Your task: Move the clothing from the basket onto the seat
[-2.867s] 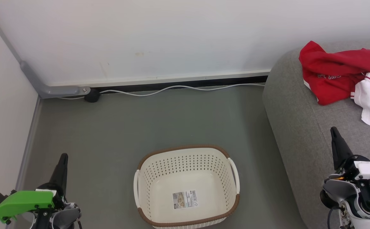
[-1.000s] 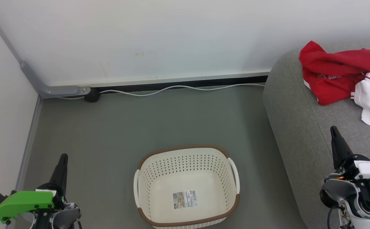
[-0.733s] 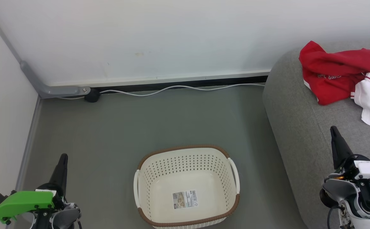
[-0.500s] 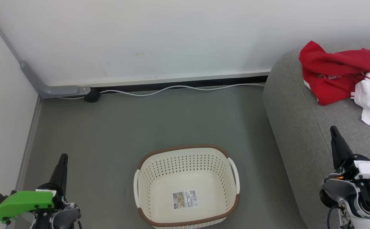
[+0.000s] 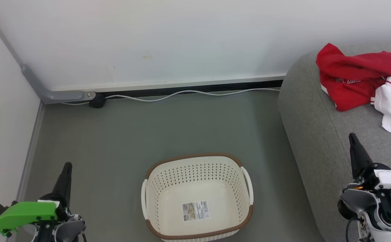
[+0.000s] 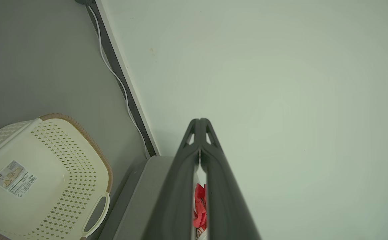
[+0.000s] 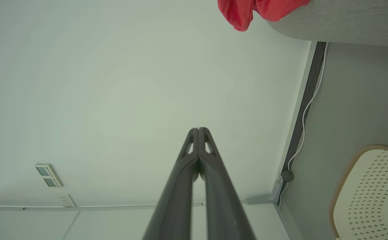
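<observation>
Right wrist view adds wall sockets [image 7: 49, 175], left of my right tool [image 7: 199, 129]. Both it and my left tool [image 6: 200, 120] are pressed together, empty. Clothing [image 5: 356, 80] lies on the seat [image 5: 316, 134] ahead of it; basket [image 5: 195, 169] between tools

Item 1: basket [image 5: 195, 156], cream, perforated, brown rim, is sitting on grey floor [image 5: 131, 134], btm centre; paper label [image 5: 195, 210] is lying on its base.
Item 2: clothing [image 5: 353, 80], red w/ white panels, is lying crumpled on seat [image 5: 316, 134], top right, well apart from basket.
L gripper [image 5: 67, 167], lower left, and R gripper [image 5: 352, 137], lower right in front of seat, are pointing up, fingers together.
White cable [image 5: 185, 91] is running along wall base.
</observation>
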Controlling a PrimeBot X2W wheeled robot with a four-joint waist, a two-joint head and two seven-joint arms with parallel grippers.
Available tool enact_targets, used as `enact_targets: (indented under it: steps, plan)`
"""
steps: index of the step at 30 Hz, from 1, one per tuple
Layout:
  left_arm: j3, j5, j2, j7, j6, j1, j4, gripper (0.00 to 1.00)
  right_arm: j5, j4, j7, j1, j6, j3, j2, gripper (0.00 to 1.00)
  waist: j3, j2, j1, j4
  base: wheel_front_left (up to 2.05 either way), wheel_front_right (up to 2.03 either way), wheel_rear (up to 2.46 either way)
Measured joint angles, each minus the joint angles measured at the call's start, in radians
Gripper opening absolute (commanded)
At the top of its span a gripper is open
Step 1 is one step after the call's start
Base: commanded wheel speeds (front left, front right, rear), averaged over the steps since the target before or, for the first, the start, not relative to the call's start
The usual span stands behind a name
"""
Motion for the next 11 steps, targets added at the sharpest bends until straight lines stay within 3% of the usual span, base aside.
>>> enact_targets:
  steps: [11]
  plan:
    - [0.000, 0.000, 0.000, 0.000, 0.000, 0.000, -0.001, 0.00, 0.000, 0.000, 0.000, 0.000, 0.000, 0.000, 0.000, 0.00, 0.000, 0.0000, 0.0000, 0.000, 0.00, 0.00, 0.00]
